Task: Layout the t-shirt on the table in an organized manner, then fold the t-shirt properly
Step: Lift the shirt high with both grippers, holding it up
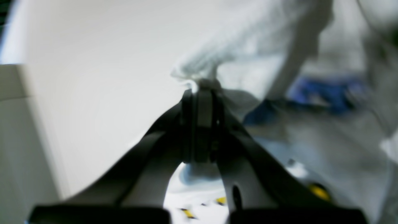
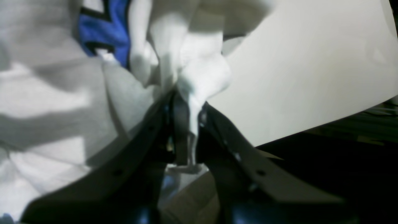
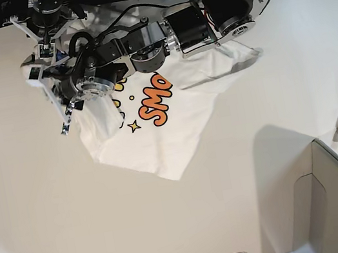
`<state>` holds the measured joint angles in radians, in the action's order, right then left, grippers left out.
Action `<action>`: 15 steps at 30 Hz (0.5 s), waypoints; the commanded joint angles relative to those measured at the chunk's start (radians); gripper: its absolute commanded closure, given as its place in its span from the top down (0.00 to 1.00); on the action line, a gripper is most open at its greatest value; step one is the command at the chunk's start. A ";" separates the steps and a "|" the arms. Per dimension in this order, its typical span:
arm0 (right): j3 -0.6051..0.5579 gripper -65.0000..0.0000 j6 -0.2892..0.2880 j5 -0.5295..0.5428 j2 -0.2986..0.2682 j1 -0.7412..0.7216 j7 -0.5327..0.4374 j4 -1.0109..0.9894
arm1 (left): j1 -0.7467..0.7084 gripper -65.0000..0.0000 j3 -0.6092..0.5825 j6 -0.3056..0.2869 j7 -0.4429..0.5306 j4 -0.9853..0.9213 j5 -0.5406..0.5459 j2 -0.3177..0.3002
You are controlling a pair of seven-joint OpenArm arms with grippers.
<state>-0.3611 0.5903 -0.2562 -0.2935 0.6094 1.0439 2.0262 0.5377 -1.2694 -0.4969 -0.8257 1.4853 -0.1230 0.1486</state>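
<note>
left wrist view: the left gripper (image 1: 200, 90) is pinched tight on a bunched white edge of the t-shirt (image 1: 248, 56), which trails off toward 1 o'clock over the table (image 1: 93, 77).

right wrist view: the right gripper (image 2: 186, 102) is clamped on another wad of the t-shirt (image 2: 199, 68), cloth rising to 12 o'clock, blue print at 10 o'clock.

base view: only here is the whole t-shirt (image 3: 164, 134) seen. it lies crumpled at the table's (image 3: 72, 209) upper centre, long axis from 11 to 5 o'clock. both grips crowd its 10 o'clock end, so i judge they must pull apart to spread it.
</note>
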 commanded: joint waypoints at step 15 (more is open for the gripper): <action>0.103 0.00 -0.002 0.004 0.004 -0.098 0.000 0.020 | 0.019 0.01 0.319 0.011 -0.036 0.147 -0.010 0.008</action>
<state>-0.2600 0.5835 -0.2337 -0.2844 0.5129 1.0626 2.0258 0.5320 -0.9581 -0.4942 -0.8787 1.6108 -0.1276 0.1410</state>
